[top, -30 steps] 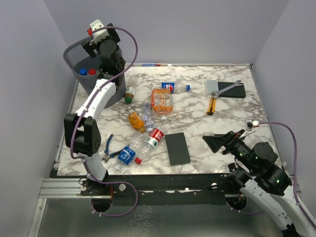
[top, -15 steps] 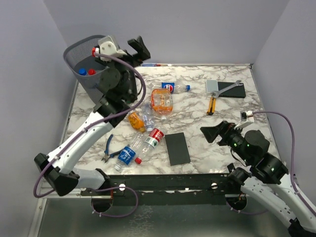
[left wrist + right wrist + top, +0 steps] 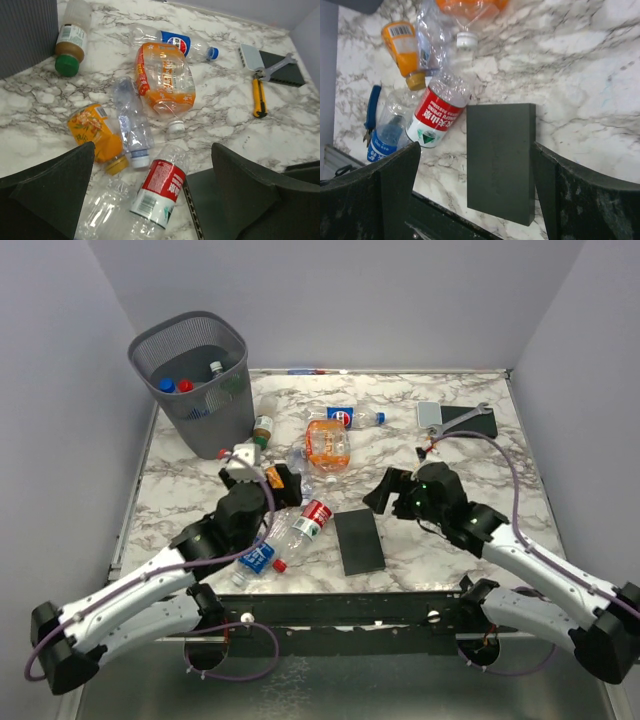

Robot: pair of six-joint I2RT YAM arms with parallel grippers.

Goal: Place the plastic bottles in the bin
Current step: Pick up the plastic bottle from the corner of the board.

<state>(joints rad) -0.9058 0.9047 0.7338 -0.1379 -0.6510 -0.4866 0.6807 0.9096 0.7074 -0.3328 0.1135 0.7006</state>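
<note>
Left wrist view: left pincer (image 3: 152, 147), wide and empty, above red-labelled bottle (image 3: 159, 192) at six o'clock, axis one-to-seven.

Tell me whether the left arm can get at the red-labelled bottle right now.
Probably yes: the left gripper hangs open above the red-labelled bottle, which lies uncovered, though a clear bottle and the black slab crowd its sides.

2 arms, same build: white link shells, black joints. Left arm (image 3: 140, 592) and right arm (image 3: 535, 562) each trail 1 purple cable (image 3: 497, 445). Left gripper (image 3: 152, 147) and right gripper (image 3: 477, 145) black, wedge-shaped fingers (image 3: 50, 192). Green LEDs (image 3: 425, 483) on right wrist.
</note>
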